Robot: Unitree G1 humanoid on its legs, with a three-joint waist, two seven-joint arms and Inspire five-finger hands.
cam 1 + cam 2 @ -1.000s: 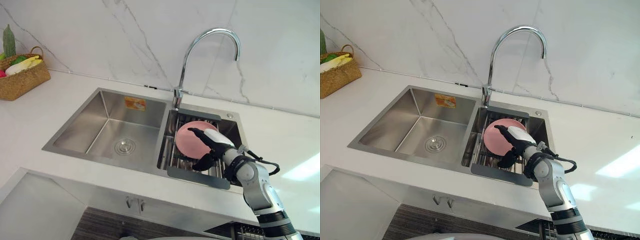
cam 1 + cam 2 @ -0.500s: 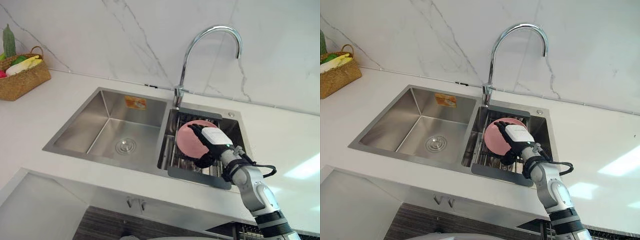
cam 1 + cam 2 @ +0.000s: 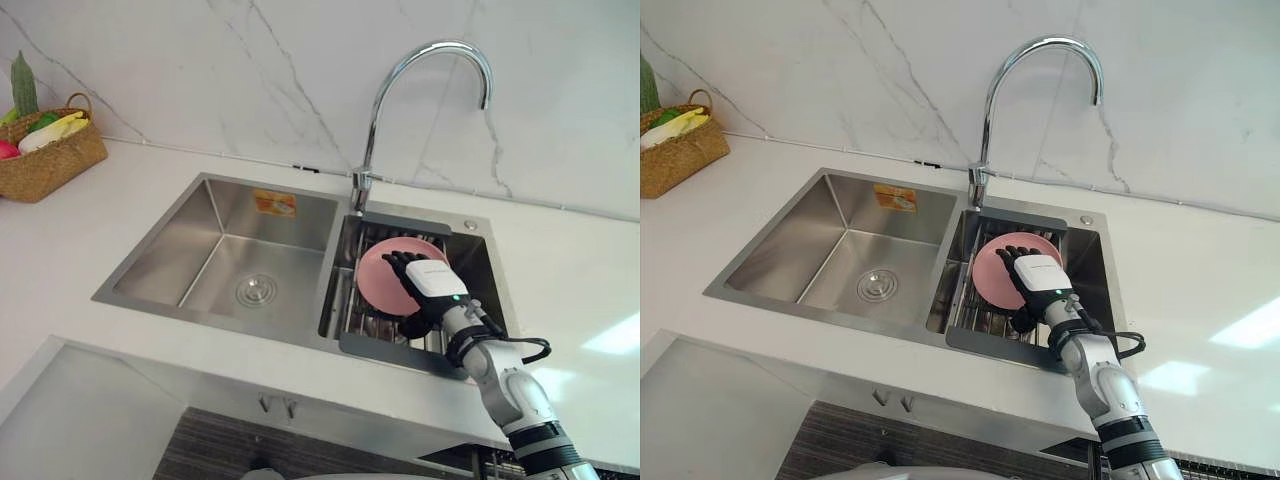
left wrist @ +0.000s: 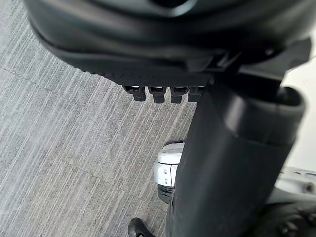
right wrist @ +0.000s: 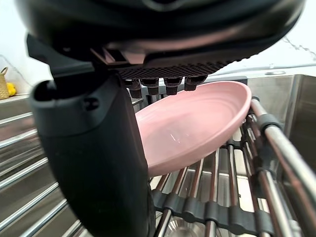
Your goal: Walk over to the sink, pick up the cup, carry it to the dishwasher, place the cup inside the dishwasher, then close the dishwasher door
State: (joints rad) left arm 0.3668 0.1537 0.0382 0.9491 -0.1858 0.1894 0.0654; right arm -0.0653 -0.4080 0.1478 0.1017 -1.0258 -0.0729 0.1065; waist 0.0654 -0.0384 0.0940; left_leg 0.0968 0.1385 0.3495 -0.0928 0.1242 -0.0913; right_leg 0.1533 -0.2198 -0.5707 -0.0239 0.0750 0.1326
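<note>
Right hand [image 3: 432,285] has dropped onto the dish [image 3: 378,286]
Fingers spread wide across it in the sink [image 3: 185,240], unclosed; the grasp should follow.

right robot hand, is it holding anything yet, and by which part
nothing gripped, it seems: the right robot hand lies open against the pink plate in the sink rack, fingers straight across its face near the rim

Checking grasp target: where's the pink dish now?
Head views: pink dish on the rack in the right sink basin, below the tap, right hand at it.
</note>
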